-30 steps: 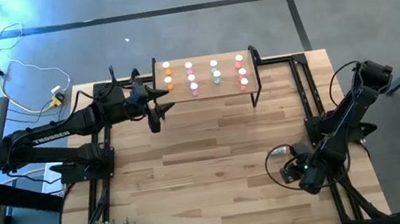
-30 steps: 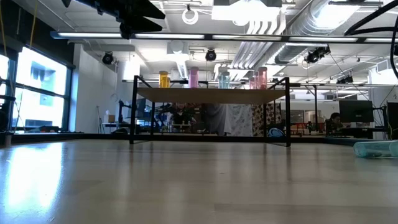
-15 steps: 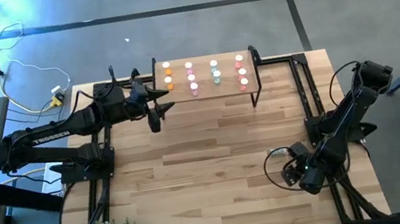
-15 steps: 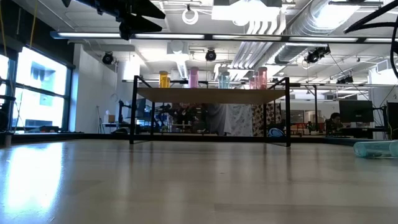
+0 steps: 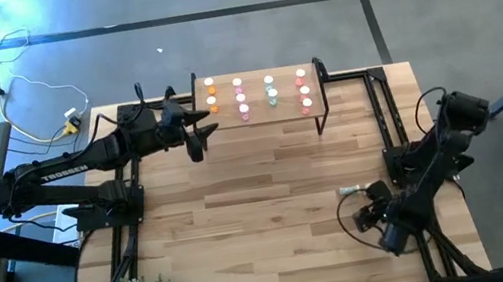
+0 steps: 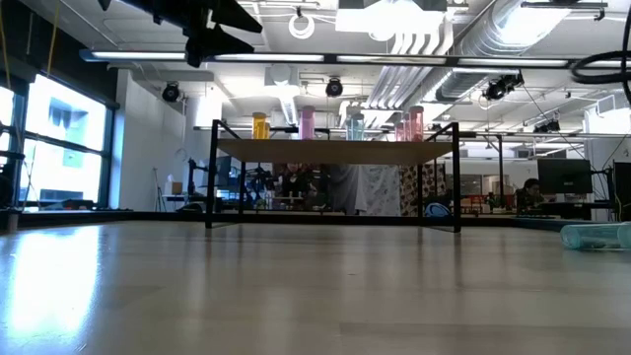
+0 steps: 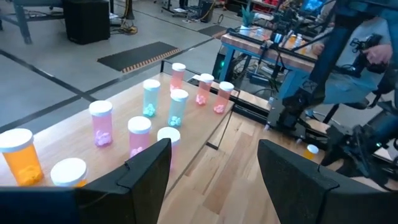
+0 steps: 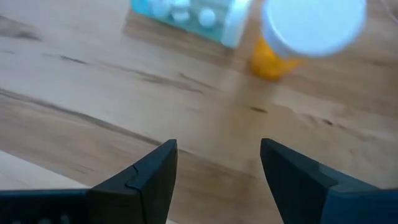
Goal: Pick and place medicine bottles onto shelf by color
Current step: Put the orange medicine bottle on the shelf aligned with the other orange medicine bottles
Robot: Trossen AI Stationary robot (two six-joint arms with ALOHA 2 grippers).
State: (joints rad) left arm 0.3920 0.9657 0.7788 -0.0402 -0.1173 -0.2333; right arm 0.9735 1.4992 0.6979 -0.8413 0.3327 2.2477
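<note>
Orange capped bottle point(image 8: 292, 37) and lying teal bottle point(image 8: 186, 15) sit beyond my right gripper point(image 8: 217, 180), jaws apart, empty; left gripper point(image 7: 211, 180) spread by light-wood shelf point(image 7: 186, 140).

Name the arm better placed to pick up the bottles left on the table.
Right: its open tool hovers by the teal bottle and orange bottle on the table. The left tool waits open beside the shelf.

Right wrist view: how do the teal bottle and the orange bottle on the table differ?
The teal bottle lies on its side; the orange bottle stands upright, its white cap towards the camera. The teal bottle holds pale pills; the orange bottle's contents are hidden. Both rest on the table close together, off the shelf, ahead of the open right end effector.
</note>
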